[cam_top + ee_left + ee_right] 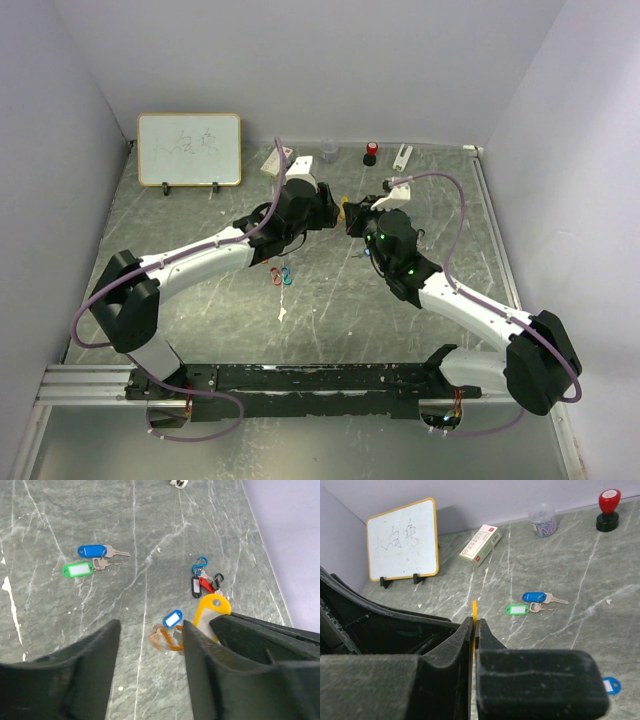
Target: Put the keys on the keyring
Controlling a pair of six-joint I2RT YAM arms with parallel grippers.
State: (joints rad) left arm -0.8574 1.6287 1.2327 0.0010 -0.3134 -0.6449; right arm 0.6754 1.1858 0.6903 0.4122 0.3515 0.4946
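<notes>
The right gripper [474, 626] clamped the yellow key tag [212, 611] beside the open left gripper [150, 630], while a blue-tagged key [92, 550] lay beside a green-tagged key [77, 569] on the counter [50, 515].

Counted several tags, including one blue tag [92, 550], another blue tag [173, 618], one green tag [77, 569], one yellow tag [212, 611]. Saw several metal keys [116, 552], one whiteboard [402, 540], one box [481, 544], one jar [543, 519], one red stamp [608, 510].
</notes>
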